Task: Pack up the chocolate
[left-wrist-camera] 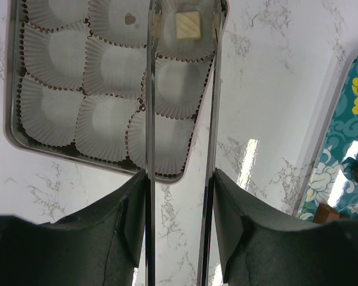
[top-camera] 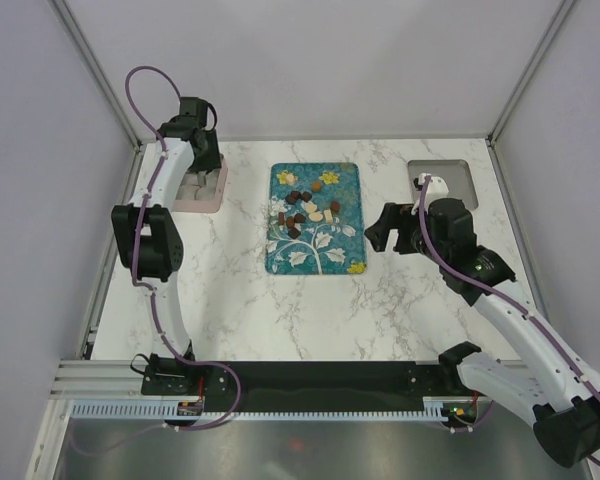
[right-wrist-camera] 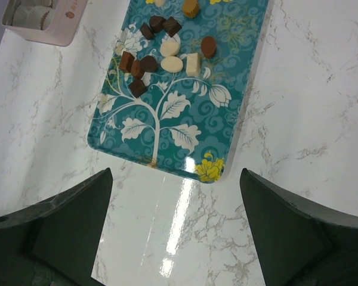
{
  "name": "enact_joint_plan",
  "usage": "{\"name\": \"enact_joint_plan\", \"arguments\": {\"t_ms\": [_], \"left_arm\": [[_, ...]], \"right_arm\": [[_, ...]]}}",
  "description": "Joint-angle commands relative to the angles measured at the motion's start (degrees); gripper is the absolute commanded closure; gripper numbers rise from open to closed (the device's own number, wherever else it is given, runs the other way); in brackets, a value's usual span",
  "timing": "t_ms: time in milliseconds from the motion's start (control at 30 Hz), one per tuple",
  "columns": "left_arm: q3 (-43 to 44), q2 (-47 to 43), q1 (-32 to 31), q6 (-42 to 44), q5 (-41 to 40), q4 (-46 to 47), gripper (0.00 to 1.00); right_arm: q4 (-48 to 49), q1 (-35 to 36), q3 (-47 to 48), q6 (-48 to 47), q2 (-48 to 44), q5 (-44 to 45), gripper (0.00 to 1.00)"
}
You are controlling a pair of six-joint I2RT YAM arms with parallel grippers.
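Right wrist, chocolate point(right-wrist-camera: 172, 64), small dark, brown, cream pieces, clustered

Pincer point(right-wrist-camera: 176, 179) spread near tray point(right-wrist-camera: 238, 77); chocolate point(right-wrist-camera: 172, 64) clustered far end.

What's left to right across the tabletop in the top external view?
Pink box → teal tray carrying the chocolates → open jaws of the right arm → grey square plate by the far right corner.
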Motion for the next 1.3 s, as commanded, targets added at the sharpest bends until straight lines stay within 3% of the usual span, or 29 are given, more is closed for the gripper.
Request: {"name": "enact_joint_plan", "arguments": {"t_ms": [0,267,533,767,1267], "left_arm": [[0.0,-6.6,0.2,2.7,0.5,0.9,0.47],[-9.7,-19.9,-3.5,2.6,6.1,0.8,0.48],[-28.5,-34.9,-20.4,-0.7,6.2,0.9,0.48],[-37.9,-37.4,-32.5,-2.8,3.4,1.2,0.48],[-42.8,-32.3,-32.7,-2.7,1.9,6.3,0.46]], "right_arm": [[0.9,0.0,3.0,0.2,-1.5,0.6,0.04],[-2.3,0.0,4.4,0.3,-3.5,0.9,0.04],[-5.4,-0.1,4.5,-0.1,-5.8,2.1,0.04],[-5.8,-0.1,4.4,-0.2,-5.9,2.1,0.04],[-5.8,0.0,4.3,-0.5,-5.9,2.1,0.04]]}}
